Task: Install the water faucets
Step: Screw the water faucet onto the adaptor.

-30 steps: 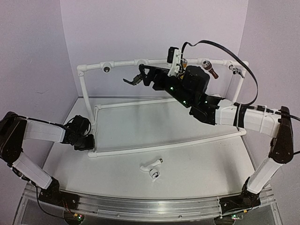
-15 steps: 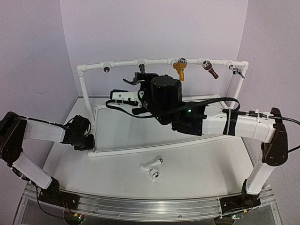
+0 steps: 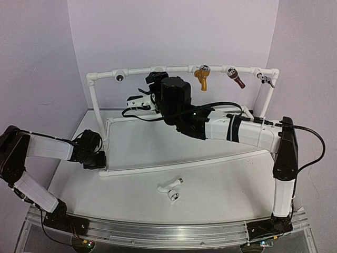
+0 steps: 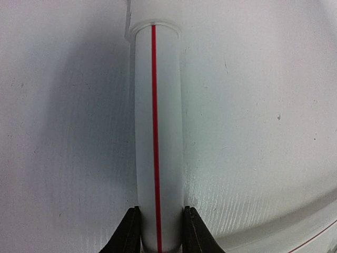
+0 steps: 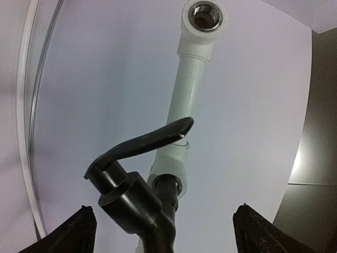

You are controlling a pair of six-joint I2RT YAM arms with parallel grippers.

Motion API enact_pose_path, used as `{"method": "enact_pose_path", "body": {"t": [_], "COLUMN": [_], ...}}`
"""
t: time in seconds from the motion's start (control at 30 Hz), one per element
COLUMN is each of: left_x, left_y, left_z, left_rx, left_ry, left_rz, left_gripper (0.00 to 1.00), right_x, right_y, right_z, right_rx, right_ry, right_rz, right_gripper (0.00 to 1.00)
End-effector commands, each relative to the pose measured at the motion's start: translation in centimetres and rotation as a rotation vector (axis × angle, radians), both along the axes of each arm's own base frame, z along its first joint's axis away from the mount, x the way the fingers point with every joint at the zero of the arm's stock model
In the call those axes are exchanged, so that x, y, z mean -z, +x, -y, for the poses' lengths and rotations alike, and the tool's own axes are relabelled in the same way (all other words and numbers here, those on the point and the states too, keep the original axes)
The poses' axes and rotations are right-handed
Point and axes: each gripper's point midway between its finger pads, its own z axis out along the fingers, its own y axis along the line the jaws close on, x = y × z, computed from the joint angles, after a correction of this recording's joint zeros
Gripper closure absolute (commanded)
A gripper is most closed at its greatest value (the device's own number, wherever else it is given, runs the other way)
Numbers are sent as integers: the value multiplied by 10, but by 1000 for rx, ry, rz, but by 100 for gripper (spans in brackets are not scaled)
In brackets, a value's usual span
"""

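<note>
Swung left along the top rail, the right gripper (image 5: 164,213) now frames the black faucet (image 5: 131,197).
Its jaws spread wide, gripping nothing; the faucet sits in its rail fitting between them. Likely steadying the frame, the left gripper (image 4: 160,221) clamps the frame pipe (image 4: 158,105); the white faucet (image 3: 171,188) lies on the table (image 3: 237,190).

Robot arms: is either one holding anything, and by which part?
The left gripper clamps the white frame pipe across its width. The right gripper holds nothing; its jaws stand wide of the black faucet.

Five taps (black (image 5: 129,203), white (image 3: 171,188), gold (image 3: 201,79), brown (image 3: 235,80), grey (image 3: 265,78)), two arms (image 3: 247,132), one pipe frame (image 3: 137,70).
</note>
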Motion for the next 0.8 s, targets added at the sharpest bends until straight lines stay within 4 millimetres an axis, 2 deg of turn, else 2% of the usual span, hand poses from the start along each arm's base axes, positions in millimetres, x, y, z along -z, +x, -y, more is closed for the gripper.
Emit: {"method": "enact_pose_path", "body": {"t": [0.0,0.3,0.43,0.6,0.7,0.77], "left_x": [-11,-11,-11,-12,-11,-11], "left_y": [-9,-10,-9,-9,-9,-10], "left_z": [59,59,59,59,58,58], "left_rx": [211,212,211,209,209,208], "left_ry": [-188,-191,-190,-190,-189,-188], "left_rz": [2,5,5,7,5,3], "left_gripper": [100,100,100,100,100,100], "right_x": [-19,-3,1,11,9,0], "right_y": [19,30,35,40,46,48], "right_z": [4,4,2,-3,-3,-1], "right_rx": [46,51,59,65,79,82], "right_ry": [5,-24,-2,67,170,293], "right_rz": [75,61,57,39,46,80], "right_gripper": [12,22,37,51,60,65]}}
